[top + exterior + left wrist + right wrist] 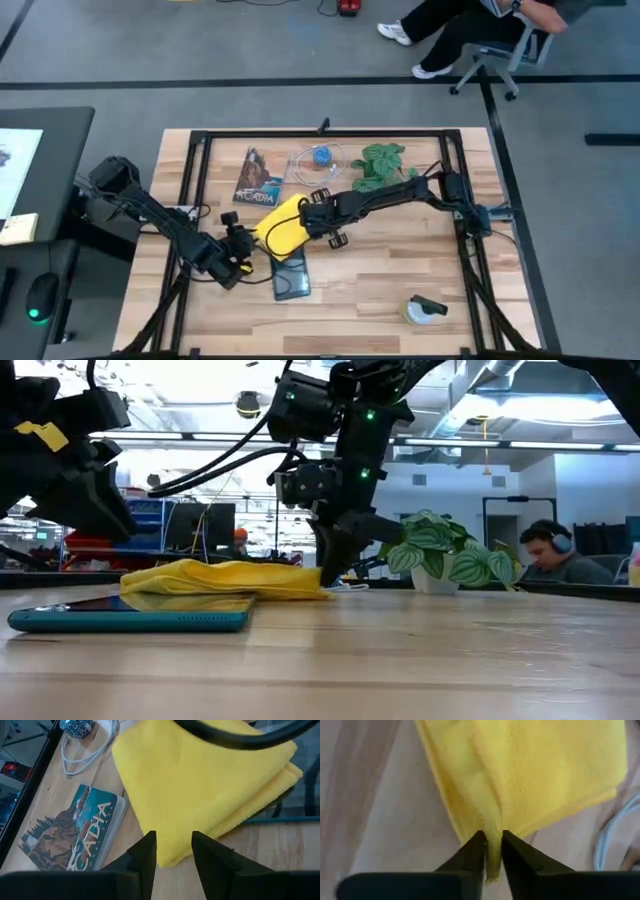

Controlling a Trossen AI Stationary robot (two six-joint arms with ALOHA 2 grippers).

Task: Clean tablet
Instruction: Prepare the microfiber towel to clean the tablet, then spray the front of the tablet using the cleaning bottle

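The tablet (293, 283), a thin dark slab with a teal edge (130, 621), lies flat on the wooden table. A folded yellow cloth (280, 230) lies across its far part and onto the table. My right gripper (312, 216) is shut on the cloth's right end, low by the table (335, 568). My left gripper (174, 851) is open and raised just left of the cloth, its fingers standing over the cloth's near corner (170, 860). My right gripper pinches a bunched fold at the cloth's edge (494, 837) between its two fingers. The fingers (330, 560) come from above, pointing down, at the cloth's right end. The cloth stays slack, resting on the tablet and the table.
A printed "ACADIA" booklet (257, 177) lies far left of the cloth, with a white cable and blue ball (318, 158) beside it. A potted plant (385, 165) stands at the far right and a small bottle (425, 310) at the near right. People sit beyond the table.
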